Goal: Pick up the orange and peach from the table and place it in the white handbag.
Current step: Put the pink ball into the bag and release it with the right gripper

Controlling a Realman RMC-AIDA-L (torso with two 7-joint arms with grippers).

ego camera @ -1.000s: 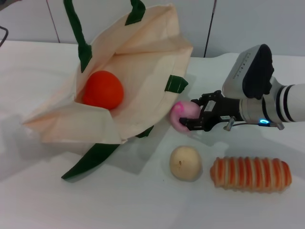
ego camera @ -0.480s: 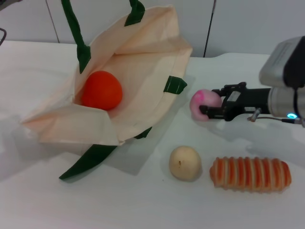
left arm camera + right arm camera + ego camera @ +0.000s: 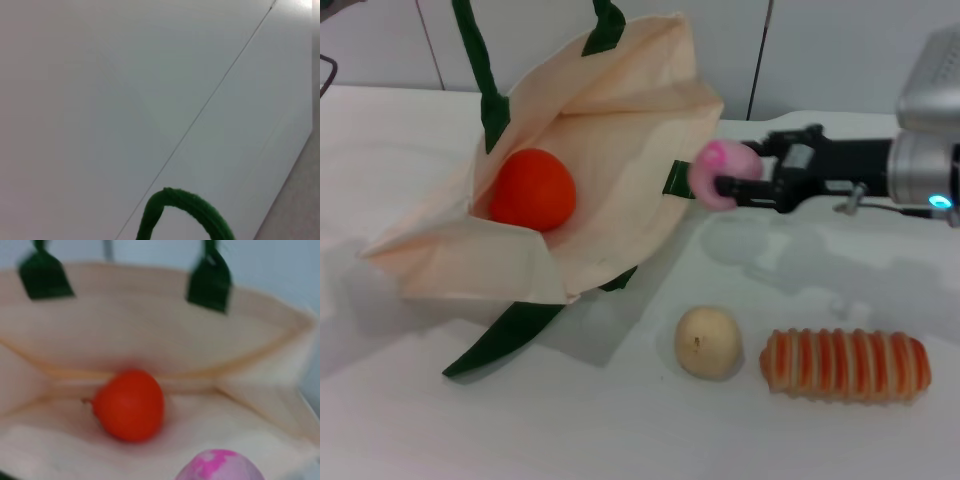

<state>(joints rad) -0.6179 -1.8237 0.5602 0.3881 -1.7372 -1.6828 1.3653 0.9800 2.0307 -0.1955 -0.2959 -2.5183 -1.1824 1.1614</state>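
**Peach in the air at the bag's mouth; orange already inside**

Head view: the right gripper (image 3: 738, 178) reaches in from the robot's right, fingers closed on the peach (image 3: 718, 172), which hangs clear of the table (image 3: 620, 420) just beside the white handbag (image 3: 620, 140), level with the green handle tab at its near rim; the orange (image 3: 532, 189) lies inside the bag on the lower cloth, well in from the opening; a beige round fruit (image 3: 709, 342) and a striped bread loaf (image 3: 846, 364) sit on the table nearer the camera, apart from the work; judgement: the step in hand is carrying the peach over the rim, and it wants to go further in before release, since a drop at the edge could roll it back out onto the table; keep the fingers above the cloth lip so they do not snag or fold it shut.

Left wrist view: only a pale panelled surface and a loop of green handle (image 3: 187, 210); the left gripper is not seen, so its state cannot be told.

Right wrist view: the bag's mouth gapes wide ahead; the orange (image 3: 129, 405) rests at the middle of the floor; the peach (image 3: 220, 466) shows at the frame's edge, still short of the opening; judgement: aim beside the orange rather than onto it, so the peach settles and does not bounce off.
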